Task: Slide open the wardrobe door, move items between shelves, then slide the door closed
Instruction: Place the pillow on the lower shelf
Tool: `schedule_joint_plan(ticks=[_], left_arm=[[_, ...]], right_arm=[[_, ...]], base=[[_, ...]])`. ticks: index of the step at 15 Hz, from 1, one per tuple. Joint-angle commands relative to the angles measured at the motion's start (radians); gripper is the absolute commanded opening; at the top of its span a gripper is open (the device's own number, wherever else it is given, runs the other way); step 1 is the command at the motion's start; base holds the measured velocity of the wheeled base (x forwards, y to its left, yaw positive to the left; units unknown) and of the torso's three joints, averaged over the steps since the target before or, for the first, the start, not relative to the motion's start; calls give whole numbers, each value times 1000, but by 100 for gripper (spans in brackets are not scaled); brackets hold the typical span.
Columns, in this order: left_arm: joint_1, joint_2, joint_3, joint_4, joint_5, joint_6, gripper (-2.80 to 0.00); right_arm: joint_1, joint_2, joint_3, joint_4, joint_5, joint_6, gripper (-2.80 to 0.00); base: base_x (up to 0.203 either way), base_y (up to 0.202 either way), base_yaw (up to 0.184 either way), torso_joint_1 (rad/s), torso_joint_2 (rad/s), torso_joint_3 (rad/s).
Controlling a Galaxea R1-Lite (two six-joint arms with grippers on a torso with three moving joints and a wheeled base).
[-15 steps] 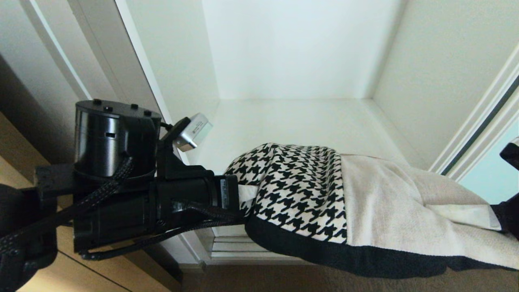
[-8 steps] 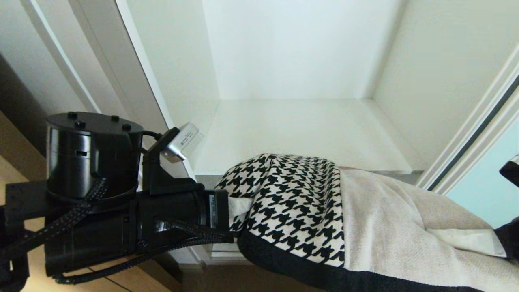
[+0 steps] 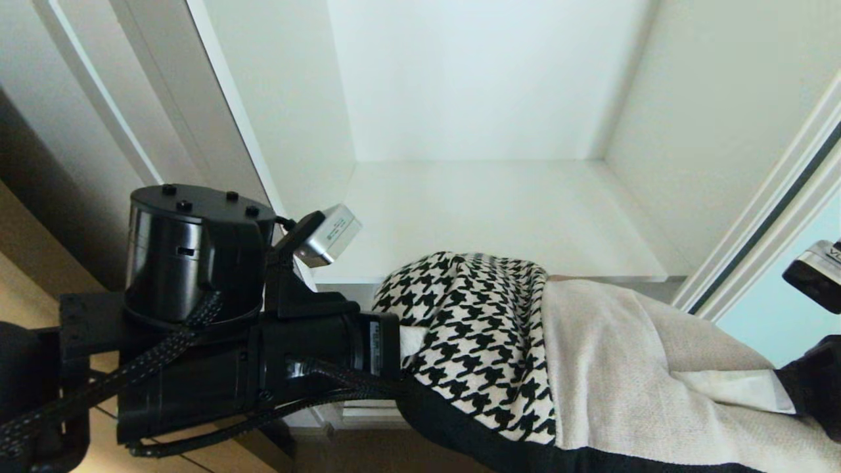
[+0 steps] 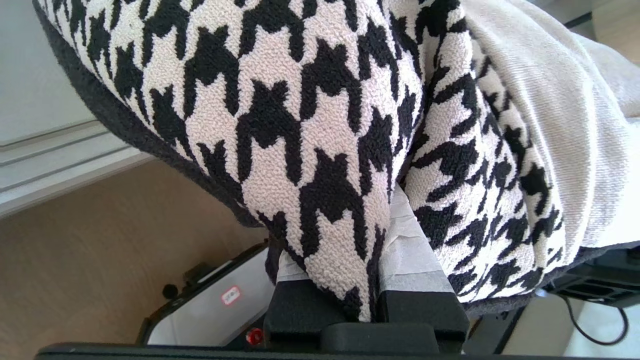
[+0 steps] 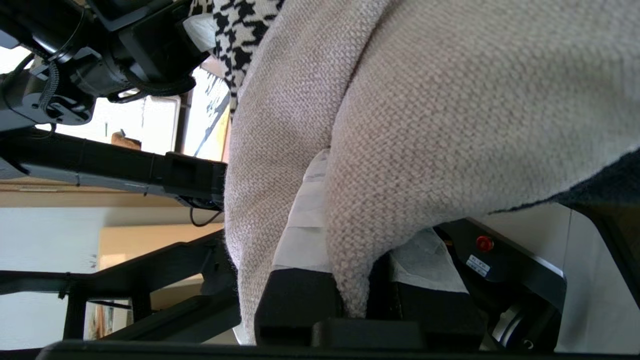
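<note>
The cushion [image 3: 558, 368] occupies the lower right of the head frame, in front of the white shelf [image 3: 499, 223]. The left gripper [image 4: 360, 300] pinches its houndstooth edge; the right gripper [image 5: 360, 295] pinches its cream edge.

Bright, even daylight, soft shadows; head view's edges perhaps slightly distorted.

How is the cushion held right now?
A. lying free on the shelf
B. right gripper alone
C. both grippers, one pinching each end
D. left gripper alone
C: the left gripper pinches the houndstooth end of the cushion, and the right gripper pinches the cream end, in front of the white shelf.
</note>
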Motion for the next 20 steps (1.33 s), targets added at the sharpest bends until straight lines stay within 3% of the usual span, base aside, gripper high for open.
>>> schedule_joint_plan(ticks=[1,9,20], left_arm=[[-5,3,0,0,-2,-3,-280],[-5,14,6,-12,0,-11,-280],[-3,12,17,-14,0,-11,-280]], right_arm=[[7,1,-3,2,1,3,-280],[16,9,6,-3,1,6,-280],[16,10,9,-7,1,6,-280]], base=[[0,0,0,0,0,0],[-12,0,0,1,1,0],[-170,0,-1,0,1,3]])
